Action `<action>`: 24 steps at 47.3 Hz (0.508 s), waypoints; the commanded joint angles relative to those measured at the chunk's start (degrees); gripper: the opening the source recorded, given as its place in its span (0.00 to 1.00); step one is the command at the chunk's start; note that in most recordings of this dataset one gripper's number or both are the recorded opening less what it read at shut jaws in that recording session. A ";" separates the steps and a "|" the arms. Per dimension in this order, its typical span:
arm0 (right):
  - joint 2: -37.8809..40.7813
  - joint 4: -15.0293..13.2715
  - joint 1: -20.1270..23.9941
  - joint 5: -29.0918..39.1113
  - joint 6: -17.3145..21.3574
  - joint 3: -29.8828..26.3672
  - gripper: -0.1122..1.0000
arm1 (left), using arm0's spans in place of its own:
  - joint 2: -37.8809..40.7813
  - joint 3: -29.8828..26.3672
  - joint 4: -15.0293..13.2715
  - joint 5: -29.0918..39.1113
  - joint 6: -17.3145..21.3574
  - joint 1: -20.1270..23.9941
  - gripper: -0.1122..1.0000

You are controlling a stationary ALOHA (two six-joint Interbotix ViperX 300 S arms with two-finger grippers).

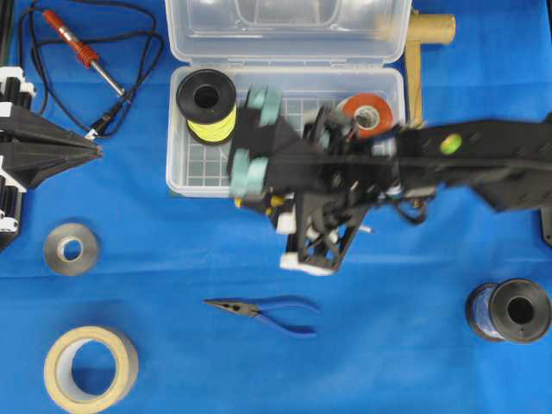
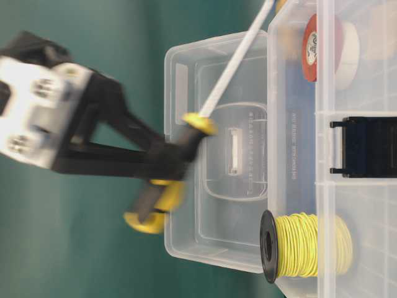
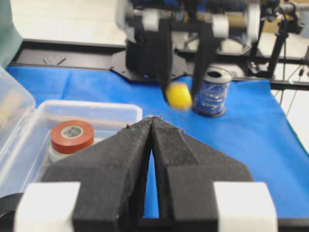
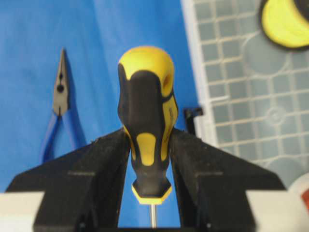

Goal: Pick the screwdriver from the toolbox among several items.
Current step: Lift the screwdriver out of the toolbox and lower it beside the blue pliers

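The right wrist-mounted view shows the right claw [image 4: 149, 159] clamped on the screwdriver [image 4: 147, 116], held outside the toolbox [image 4: 251, 96]. The left claw [image 3: 152, 159] rests pressed together. A steady grip should prevent the handle slipping.

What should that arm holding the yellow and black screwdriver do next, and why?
Probably carry it a little further from the clear box and lower it onto the bare blue cloth. The right pincer is shut on the screwdriver, already lifted above the box's front edge, with the pliers lying below, so it should steer clear of those.
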 commanded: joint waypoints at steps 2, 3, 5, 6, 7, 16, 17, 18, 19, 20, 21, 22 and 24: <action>2.81 0.00 0.79 0.62 0.62 -1.14 0.34 | -0.09 -0.62 -0.09 -0.26 0.09 0.09 0.10; 4.04 0.09 0.88 0.53 0.62 -1.05 0.34 | -0.09 -0.62 -0.09 -0.26 0.09 0.09 0.10; 5.80 0.26 0.97 0.44 0.70 -1.05 0.34 | -0.18 -0.62 -0.09 -0.26 0.09 0.09 0.10; 6.59 0.35 0.97 0.26 0.70 -1.14 0.34 | -0.18 -0.70 -0.09 -0.26 0.09 0.09 0.10; 7.47 0.44 0.97 0.00 0.70 -1.14 0.34 | -0.26 -0.62 -0.09 -0.18 0.09 0.09 0.10; 13.62 1.85 0.97 -5.71 0.70 -1.14 0.34 | -0.35 -0.62 -0.09 -0.18 0.09 0.09 0.10; 14.15 2.11 1.05 -6.50 0.70 -1.14 0.34 | -0.35 -0.62 -0.09 -0.26 0.09 0.09 0.10; 14.59 2.37 1.05 -7.29 0.62 -1.14 0.34 | -0.26 -0.62 0.00 -0.26 0.09 0.09 0.10; 14.94 2.64 1.05 -8.09 0.62 -1.14 0.34 | -0.26 -0.62 -0.09 -0.26 0.09 0.09 0.10; 15.29 2.90 1.14 -8.79 0.62 -1.14 0.34 | -0.35 -0.62 -0.09 -0.26 0.09 0.09 0.10; 15.73 3.08 1.14 -9.58 0.62 -1.14 0.34 | -0.35 -0.62 -0.09 -0.26 0.09 0.09 0.10; 16.17 3.34 1.14 -10.28 0.53 -1.14 0.34 | -0.26 -0.62 -0.09 -0.26 0.09 0.09 0.10; 17.05 3.96 1.41 -11.25 0.53 -1.14 0.34 | -0.35 -0.62 -0.09 -0.26 0.09 0.09 0.10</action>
